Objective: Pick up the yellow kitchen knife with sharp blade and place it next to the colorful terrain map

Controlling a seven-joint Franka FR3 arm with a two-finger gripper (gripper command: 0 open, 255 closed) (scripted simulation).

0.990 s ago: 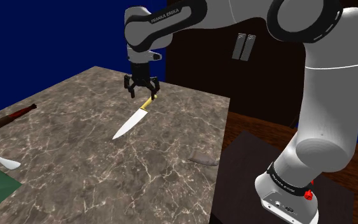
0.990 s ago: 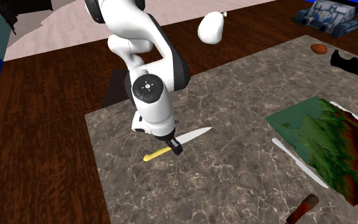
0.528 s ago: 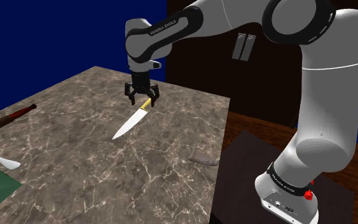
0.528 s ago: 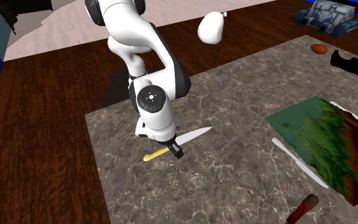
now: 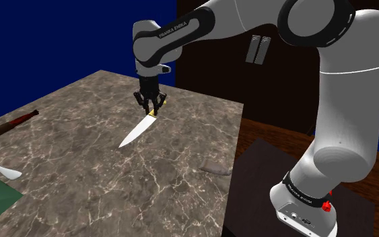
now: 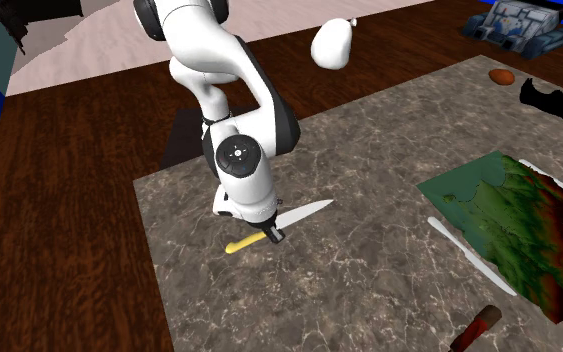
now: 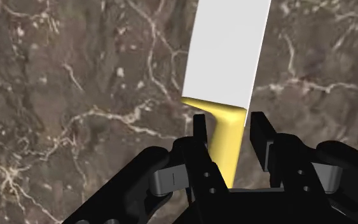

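Our black claw (image 7: 228, 124) sits drawn narrow astride the handle of the yellow-handled, white-bladed kitchen knife (image 7: 225, 76); whether it grips, we cannot tell. The knife lies flat on the brown marbled tabletop (image 5: 181, 168), well apart from the green-brown terrain map (image 6: 509, 225) toward the second exterior view's right. Lift, carry and placement remain. The white arm (image 5: 201, 20) is lettered FRANKA EMIKA.

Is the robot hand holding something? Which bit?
Cannot tell. The gripper sits around the knife's yellow handle, beside the blade; a firm grip isn't clear.
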